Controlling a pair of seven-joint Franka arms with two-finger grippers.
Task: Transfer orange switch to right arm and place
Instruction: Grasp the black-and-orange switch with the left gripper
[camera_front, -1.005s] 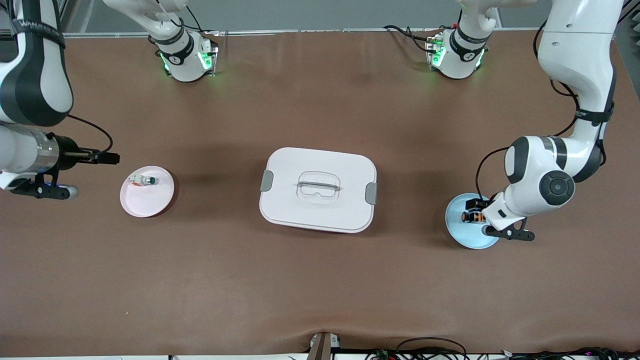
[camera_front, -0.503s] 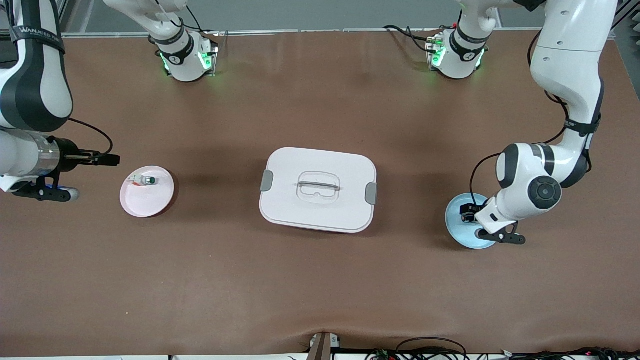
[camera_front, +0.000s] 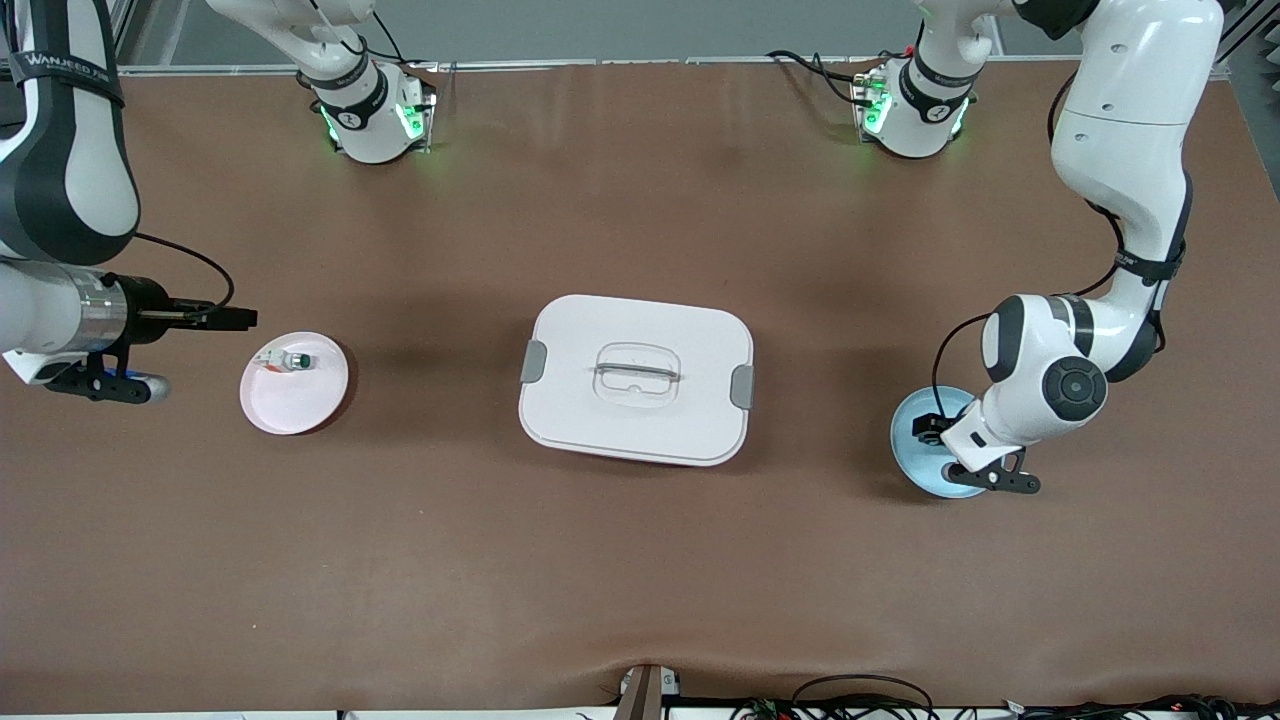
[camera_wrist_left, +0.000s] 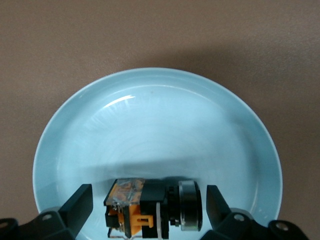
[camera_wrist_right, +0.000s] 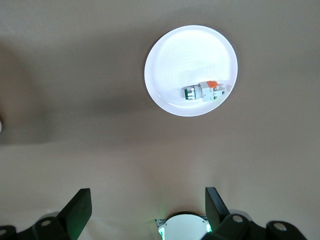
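The orange switch lies on its side in a pale blue plate, black body with orange parts and a silver collar. My left gripper is open and down over it. Its fingers stand one on each side of the switch, with a gap at both ends. In the front view the left gripper sits over the blue plate at the left arm's end, and the wrist hides the switch. The right arm waits with my right gripper open and holding nothing, beside a pink plate.
On the pink plate lies a white-bodied switch with a green cap, also seen from the front camera. A white lidded box with grey side clips stands mid-table between the two plates.
The left arm has come down lower over the blue plate, and its wrist now covers the switch in the front view. The right gripper has edged slightly toward the pink plate.
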